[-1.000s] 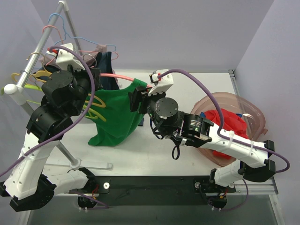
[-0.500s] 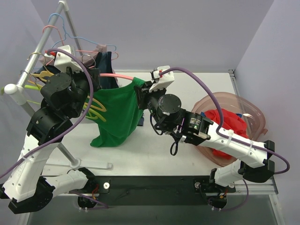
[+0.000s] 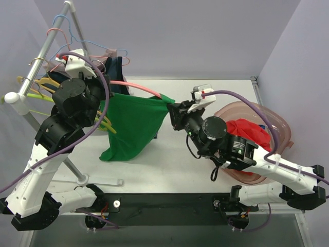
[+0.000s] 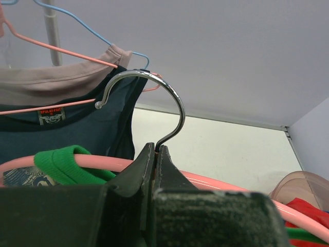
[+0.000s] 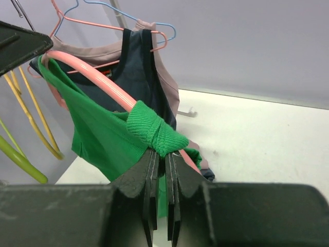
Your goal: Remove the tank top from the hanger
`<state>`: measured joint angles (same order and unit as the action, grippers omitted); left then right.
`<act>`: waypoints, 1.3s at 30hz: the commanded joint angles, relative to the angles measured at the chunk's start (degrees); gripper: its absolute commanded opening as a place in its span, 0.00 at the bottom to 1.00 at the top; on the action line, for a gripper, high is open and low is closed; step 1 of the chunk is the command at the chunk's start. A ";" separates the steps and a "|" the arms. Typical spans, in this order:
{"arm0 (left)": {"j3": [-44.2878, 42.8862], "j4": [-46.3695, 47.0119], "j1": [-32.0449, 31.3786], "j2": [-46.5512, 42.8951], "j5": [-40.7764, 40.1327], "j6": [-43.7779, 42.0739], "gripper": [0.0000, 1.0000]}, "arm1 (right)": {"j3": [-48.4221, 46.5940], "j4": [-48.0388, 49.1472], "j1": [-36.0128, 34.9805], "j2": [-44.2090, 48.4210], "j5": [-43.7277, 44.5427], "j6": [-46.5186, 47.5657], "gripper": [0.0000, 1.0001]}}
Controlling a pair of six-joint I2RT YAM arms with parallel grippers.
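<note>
Centre of the top view: the green tank top (image 3: 134, 123) hangs on the pink hanger (image 3: 139, 87), stretched between my two claws, with its lower edge drooping toward the table (image 3: 172, 159). My left claw (image 4: 154, 150), at the upper left of that view, is clamped narrow on the hanger's neck just below the metal hook (image 4: 154, 82). My right claw (image 5: 160, 156), right of centre, pinches the bunched strap (image 5: 154, 131) at the hanger's right end, jaws nearly closed on fabric.
</note>
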<state>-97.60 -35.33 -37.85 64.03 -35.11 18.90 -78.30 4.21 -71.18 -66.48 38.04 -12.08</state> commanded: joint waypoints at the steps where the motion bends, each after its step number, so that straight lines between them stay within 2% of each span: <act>1: -3.73 4.66 0.14 0.83 -4.00 -1.76 0.00 | 4.90 4.23 0.60 7.22 2.57 -1.19 0.00; 8: -5.14 2.81 0.14 1.98 -4.53 -1.32 0.00 | 13.16 3.26 0.60 14.62 2.12 -4.01 0.00; 20: -7.08 2.11 0.05 2.59 -2.07 0.00 0.00 | 19.85 2.21 0.78 15.68 -2.36 -11.91 0.00; 28: -4.36 2.02 0.14 -0.66 7.85 3.16 0.00 | 21.26 3.00 2.53 16.73 -3.41 -14.29 0.00; 34: -1.81 2.02 0.05 -3.47 11.63 2.81 0.00 | 22.84 3.44 3.94 17.78 -3.50 -15.61 0.00; 39: -1.36 3.95 0.05 -5.14 20.51 4.57 0.00 | 27.58 5.81 4.64 18.75 -6.92 -18.77 0.00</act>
<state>-98.35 -37.06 -37.93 60.88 -21.82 22.17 -53.95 5.76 -67.48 -48.95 32.62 -27.62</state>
